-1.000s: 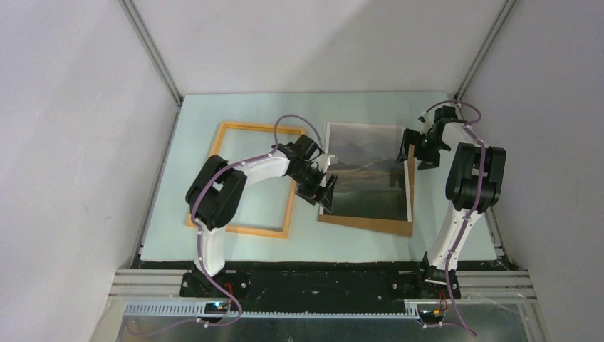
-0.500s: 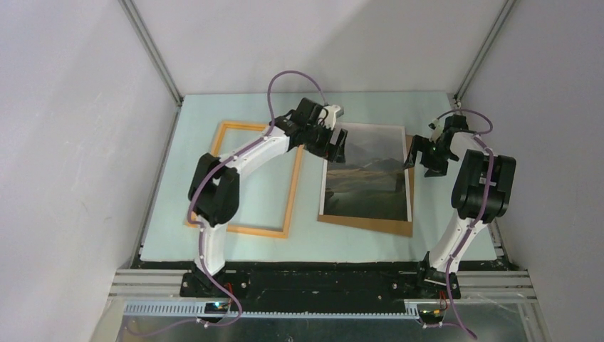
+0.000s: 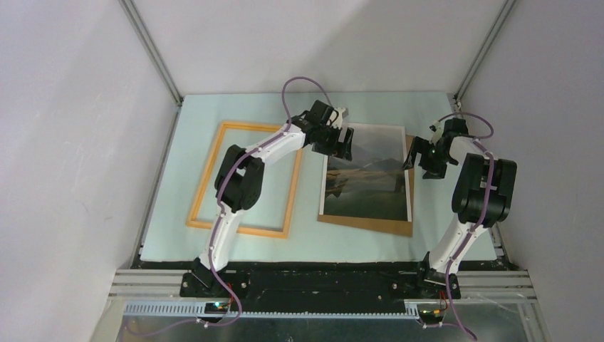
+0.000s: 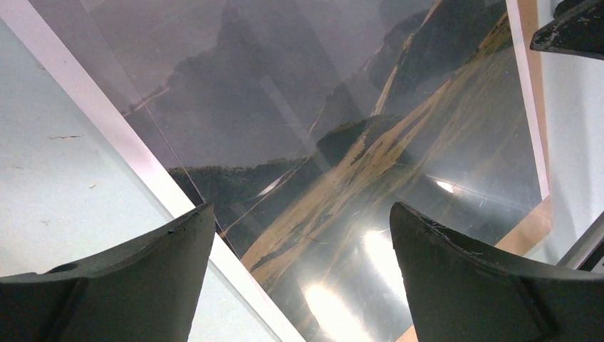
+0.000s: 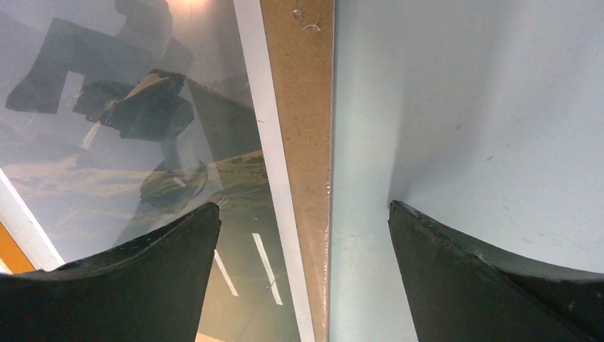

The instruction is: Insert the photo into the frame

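On the bench (image 3: 370, 107), you see the photo (image 3: 367, 174) lying face up on the brown backing board (image 3: 370, 225), just right of the frame (image 3: 238, 231), which lies flat, apart from it. Your left gripper (image 4: 300, 208) hangs wide open over the photo's far left part. Your right gripper (image 5: 303, 206), equally open, straddles its right edge. Neither holds anything, and contact is hard to judge.

On the pale desk (image 3: 313, 244), thin orange-tan wooden frame (image 3: 238, 230) at left, glossy mountain photo (image 3: 367, 182) near to its right, lying on a flat brown backing board (image 3: 367, 226) that juts out at the near and right edges.
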Robot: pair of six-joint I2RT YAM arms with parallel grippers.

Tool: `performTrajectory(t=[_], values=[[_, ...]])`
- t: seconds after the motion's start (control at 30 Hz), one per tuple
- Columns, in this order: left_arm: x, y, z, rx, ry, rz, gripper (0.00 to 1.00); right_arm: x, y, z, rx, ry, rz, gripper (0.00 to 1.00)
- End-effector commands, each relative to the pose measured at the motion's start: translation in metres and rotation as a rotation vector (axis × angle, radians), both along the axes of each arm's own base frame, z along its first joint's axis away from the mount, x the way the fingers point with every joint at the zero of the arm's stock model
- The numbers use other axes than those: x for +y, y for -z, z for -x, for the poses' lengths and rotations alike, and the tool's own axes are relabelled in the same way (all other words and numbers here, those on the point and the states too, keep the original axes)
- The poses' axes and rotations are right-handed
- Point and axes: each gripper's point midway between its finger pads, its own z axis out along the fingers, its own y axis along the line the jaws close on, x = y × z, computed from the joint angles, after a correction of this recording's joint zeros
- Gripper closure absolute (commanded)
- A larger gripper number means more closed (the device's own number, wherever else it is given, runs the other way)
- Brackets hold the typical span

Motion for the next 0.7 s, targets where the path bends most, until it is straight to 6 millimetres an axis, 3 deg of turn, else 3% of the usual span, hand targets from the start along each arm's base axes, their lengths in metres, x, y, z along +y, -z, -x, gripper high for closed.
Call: performTrajectory(t=[0.0, 0.27, 0.67], values=[[-0.007, -0.015, -0.012, -0.019, -0.044, 0.037, 0.03, 0.005, -0.008, 0.002, -0.016, 0.01, -0.012, 0.07], [0.003, 0.006, 0.0, 0.04, -0.06, 0.005, 0.04, 0.007, -0.004, 0.005, 0.002, 0.015, -0.025, 0.08], [0.012, 0.018, 0.011, 0.058, -0.049, -0.019, 0.04, 0.016, 0.002, 0.009, 0.017, 0.007, -0.076, 0.09]])
